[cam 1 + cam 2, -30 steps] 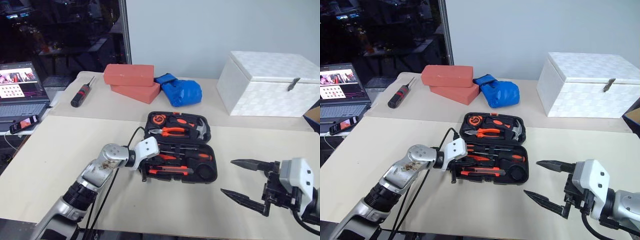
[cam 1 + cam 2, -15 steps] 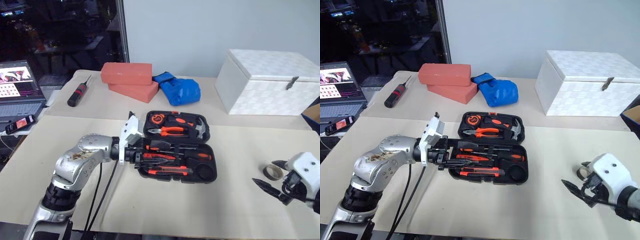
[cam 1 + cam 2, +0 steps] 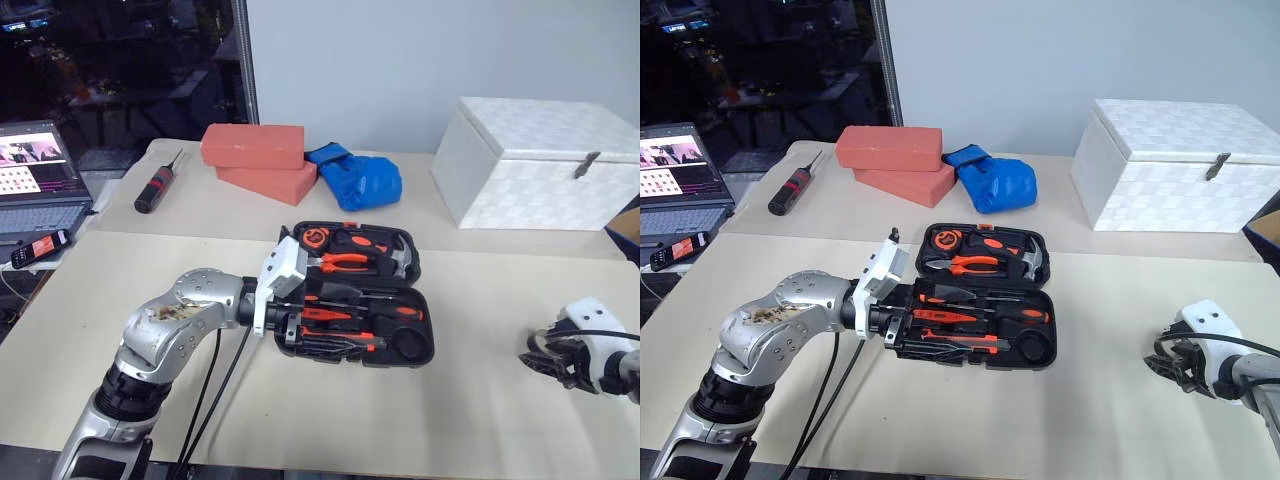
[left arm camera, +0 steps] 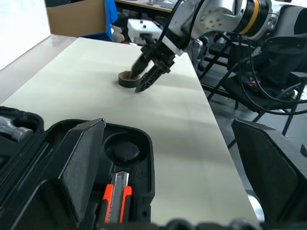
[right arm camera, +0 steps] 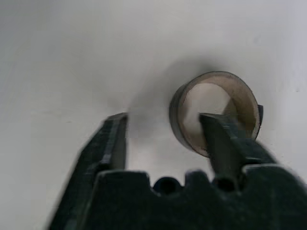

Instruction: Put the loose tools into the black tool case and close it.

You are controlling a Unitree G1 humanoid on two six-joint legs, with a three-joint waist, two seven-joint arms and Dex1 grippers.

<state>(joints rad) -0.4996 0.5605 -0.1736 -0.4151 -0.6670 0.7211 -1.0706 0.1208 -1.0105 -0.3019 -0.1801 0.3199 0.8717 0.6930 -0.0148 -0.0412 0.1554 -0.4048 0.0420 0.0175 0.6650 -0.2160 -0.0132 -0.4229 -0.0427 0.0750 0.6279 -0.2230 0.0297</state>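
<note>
I find the right gripper point(image 5: 163, 143) has come down at the right edge of the table point(image 3: 130, 300) onto the tape roll point(image 5: 213, 112). A second ago it hung above the table with its jaws wide and nothing between them. Now one finger point(image 5: 225, 143) stands inside the ring and the other outside its wall. The jaws have narrowed to about half their spread, but a gap remains between the outer finger and the roll, so I judge the grip not yet made. The roll lies flat on the table, well apart from the tool case point(image 3: 360, 300).

The left gripper point(image 4: 168, 163) has changed as well. A second ago it was low at the case's near left corner. It now sits higher at the case's left edge, pointing across the open tray, jaws wide and empty.

The case lies open near the middle of the table. Its near half holds the screwdrivers point(image 3: 350, 292) and the utility knife point(image 3: 345, 342). The round pocket point(image 4: 123, 151) at its near right corner is empty, and I judge it is meant for the roll.

By my reading the roll is the last loose item. Remaining work: close on it, carry it to the pocket, then shut the lid.
</note>
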